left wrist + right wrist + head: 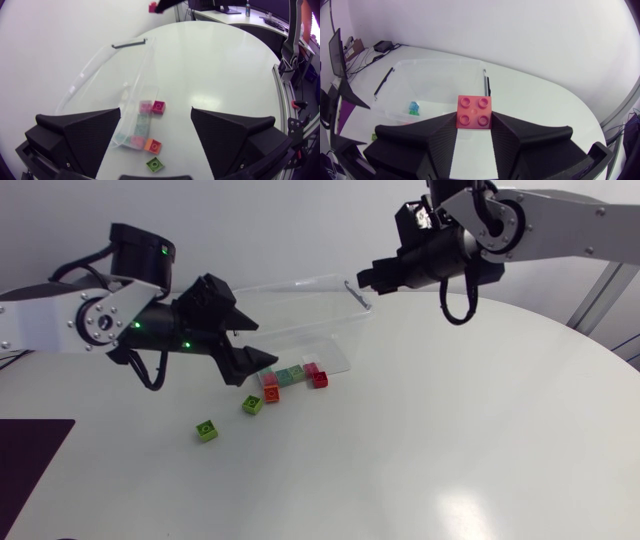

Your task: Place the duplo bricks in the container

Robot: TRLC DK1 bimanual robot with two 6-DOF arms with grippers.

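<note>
My right gripper is shut on a red duplo brick, studs up, held high over the near end of the clear plastic container. In the head view that gripper hangs by the container's right rim. My left gripper stands open and empty just left of the container, above the loose bricks. Ahead of its fingers lie a magenta brick, an orange brick and a green brick. Pale pink and teal bricks show through the container's wall; inside or outside, I cannot tell.
A second green brick lies apart, nearer the table's front left. The container has dark handle clips at its ends. A dark mat covers the table's left front corner. White tabletop stretches to the right.
</note>
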